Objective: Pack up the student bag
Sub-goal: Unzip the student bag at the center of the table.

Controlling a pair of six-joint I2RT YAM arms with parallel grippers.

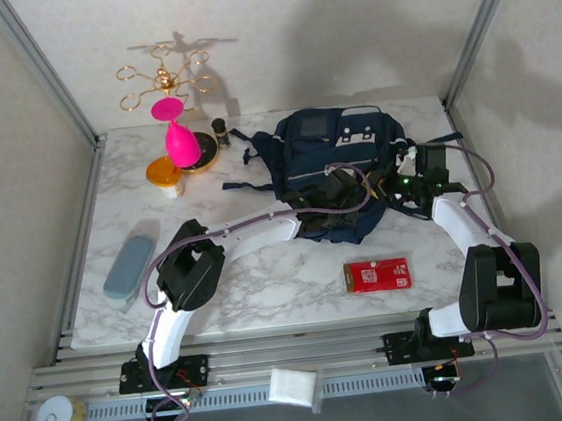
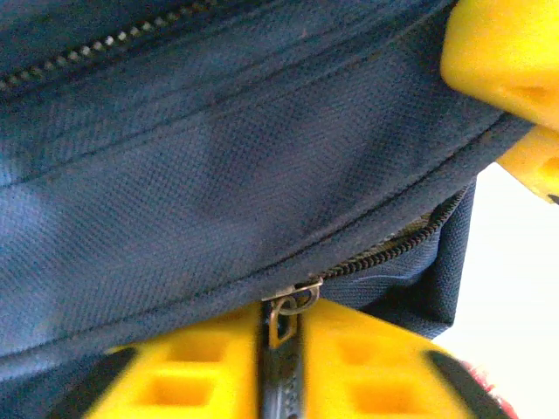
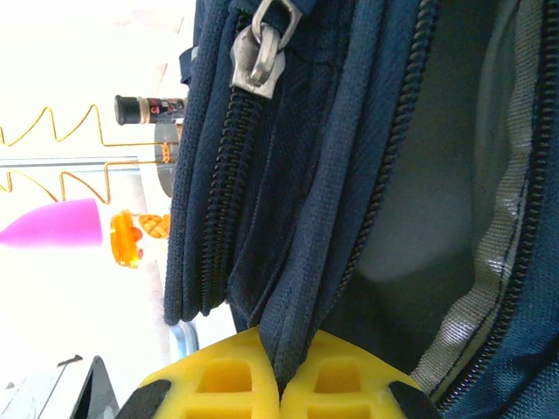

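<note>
The student bag (image 1: 340, 149), navy with a grey square panel, lies at the back centre of the marble table. My left gripper (image 1: 346, 198) reaches across to the bag's near edge. In the left wrist view its yellow fingers (image 2: 201, 367) are closing on a metal zipper pull (image 2: 281, 321) hanging from the bag's zipper (image 2: 393, 251). My right gripper (image 1: 405, 186) sits at the bag's right side. In the right wrist view it (image 3: 281, 374) is shut on a fold of the bag's zippered edge (image 3: 314, 288), with the grey lining (image 3: 437, 175) exposed beside it.
A red packet (image 1: 378, 275) lies near the front, right of centre. A blue-grey case (image 1: 129, 267) lies at the left. A pink glass (image 1: 179, 141), an orange-lidded tub (image 1: 164, 172), a small dark bottle (image 1: 220, 128) and a gold wire stand (image 1: 161, 77) crowd the back left.
</note>
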